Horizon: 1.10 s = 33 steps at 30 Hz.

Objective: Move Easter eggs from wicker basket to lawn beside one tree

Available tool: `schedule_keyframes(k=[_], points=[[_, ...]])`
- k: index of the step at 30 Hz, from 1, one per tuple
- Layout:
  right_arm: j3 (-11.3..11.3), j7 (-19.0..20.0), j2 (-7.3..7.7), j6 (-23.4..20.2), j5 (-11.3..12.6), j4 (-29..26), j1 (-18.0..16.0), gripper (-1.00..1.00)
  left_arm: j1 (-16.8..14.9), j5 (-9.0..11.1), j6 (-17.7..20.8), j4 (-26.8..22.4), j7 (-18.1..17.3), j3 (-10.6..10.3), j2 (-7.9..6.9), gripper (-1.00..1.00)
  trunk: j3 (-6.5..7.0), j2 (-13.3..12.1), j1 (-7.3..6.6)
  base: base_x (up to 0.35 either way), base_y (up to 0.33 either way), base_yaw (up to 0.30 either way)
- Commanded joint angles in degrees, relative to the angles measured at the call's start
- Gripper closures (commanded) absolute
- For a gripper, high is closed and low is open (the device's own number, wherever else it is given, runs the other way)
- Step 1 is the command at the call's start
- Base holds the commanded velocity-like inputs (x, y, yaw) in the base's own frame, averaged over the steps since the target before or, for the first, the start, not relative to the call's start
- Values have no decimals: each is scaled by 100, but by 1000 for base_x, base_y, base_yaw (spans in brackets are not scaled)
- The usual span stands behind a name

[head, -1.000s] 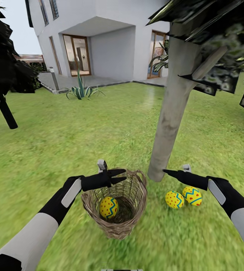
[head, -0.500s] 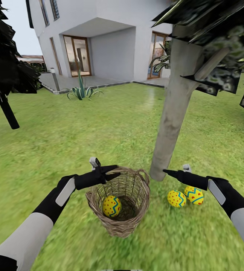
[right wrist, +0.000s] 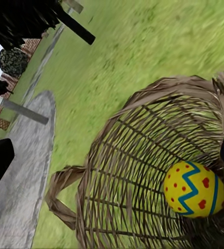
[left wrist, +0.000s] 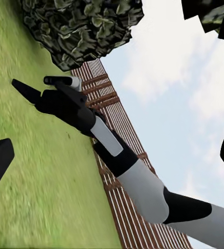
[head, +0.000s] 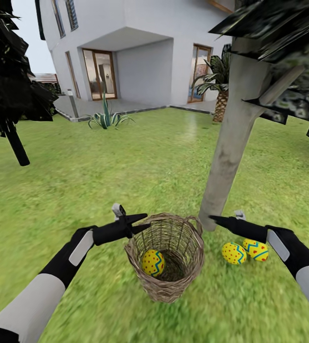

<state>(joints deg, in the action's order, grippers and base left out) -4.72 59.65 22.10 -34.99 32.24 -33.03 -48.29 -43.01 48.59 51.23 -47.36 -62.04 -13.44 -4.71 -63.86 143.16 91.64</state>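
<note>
One Easter egg (head: 153,263) lies inside the wicker basket (head: 166,288) on the lawn (head: 126,162). Smooth, rounded, probably slippery: grip its middle. Both the left gripper (head: 139,223) and right gripper (head: 213,219) are spread, empty.

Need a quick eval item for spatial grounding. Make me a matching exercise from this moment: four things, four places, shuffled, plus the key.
Things:
1. third egg
2. two eggs
3. left gripper
4. spiky plant

Places:
A. on the grass at the foot of the tree trunk
B. at the edge of the lawn, near the house
C. inside the basket
D. beside the basket's rim, on the side away from the trunk

Pairs: 1-C, 2-A, 3-D, 4-B
</note>
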Motion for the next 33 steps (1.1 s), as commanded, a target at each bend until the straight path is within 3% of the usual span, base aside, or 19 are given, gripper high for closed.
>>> schedule_keyframes(k=[1, 5, 12, 20, 21, 28, 33], points=[[6, 27, 40, -73, 52, 8, 29, -100, 1, 26, 34, 23, 2, -18, 10, -100, 14, -39, -23, 0, 0, 0], [55, 155, 165, -202, 43, 0, 106, -100, 10, 3, 47, 47, 29, -20, 29, -100, 85, -199, -111, 0, 0, 0], [49, 380, 142, -298, 8, -51, 126, -100, 12, -16, 94, 51, 51, -24, 46, -100, 211, -480, -264, 0, 0, 0], [-21, 250, -80, -282, -62, -117, 127, -100, 5, -2, 118, 44, 42, 18, -78, -100, 355, -801, -440, 0, 0, 0], [-24, -697, -128, -281, -61, -174, 127, -100, 5, 2, 120, 43, 40, 21, -144, -100, 373, -841, -462, 0, 0, 0], [-36, -907, -170, -288, -63, -330, 135, -100, 4, 18, 118, 34, 35, 72, -247, -100, 498, -1122, -616, 0, 0, 0], [-71, -1209, -350, -282, -203, -337, 135, -100, 3, 18, 115, 34, 27, 138, -257, -100, 588, -1322, -726, 0, 0, 0]])
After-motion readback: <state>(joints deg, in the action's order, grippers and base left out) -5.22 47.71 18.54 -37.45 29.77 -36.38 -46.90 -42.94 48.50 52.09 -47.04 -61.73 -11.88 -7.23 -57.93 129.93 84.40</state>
